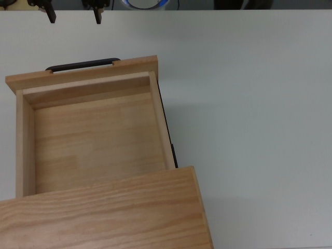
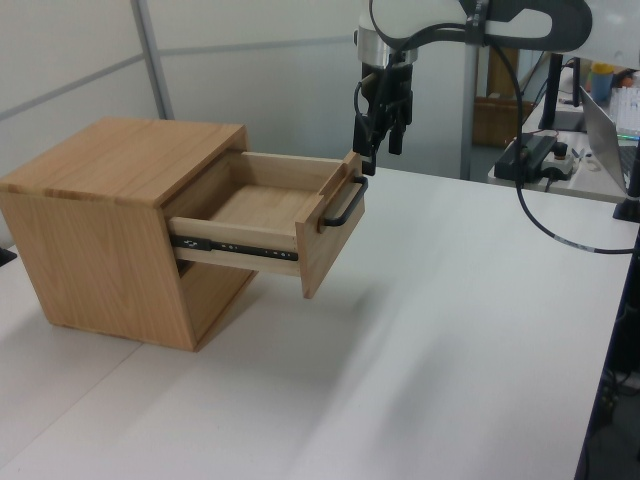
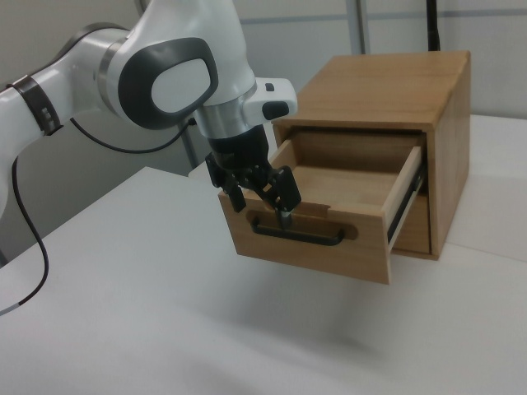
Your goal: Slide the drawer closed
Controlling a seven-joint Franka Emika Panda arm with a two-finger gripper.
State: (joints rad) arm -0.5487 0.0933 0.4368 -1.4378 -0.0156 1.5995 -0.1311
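Note:
The drawer [image 1: 93,140] is a shallow light-wood tray, pulled far out of its cabinet [image 1: 104,212] and empty inside. Its black bar handle [image 1: 83,65] runs along the wider front panel. My gripper [image 1: 73,15] hangs open just beyond that panel on the handle side, holding nothing. In the left view the gripper [image 2: 380,140] hovers above the far end of the drawer [image 2: 260,205] front, close over the handle [image 2: 345,205]. In the right view the gripper [image 3: 260,206] points down in front of the drawer [image 3: 346,185], one fingertip right above the handle [image 3: 298,237]; contact cannot be told.
The cabinet [image 2: 120,160] stands on a white table [image 2: 450,330]. A power strip [image 2: 535,155] and cables lie on a second desk at the left view's right, and a black cable [image 2: 560,230] hangs in a loop from my arm. A wall stands behind the cabinet.

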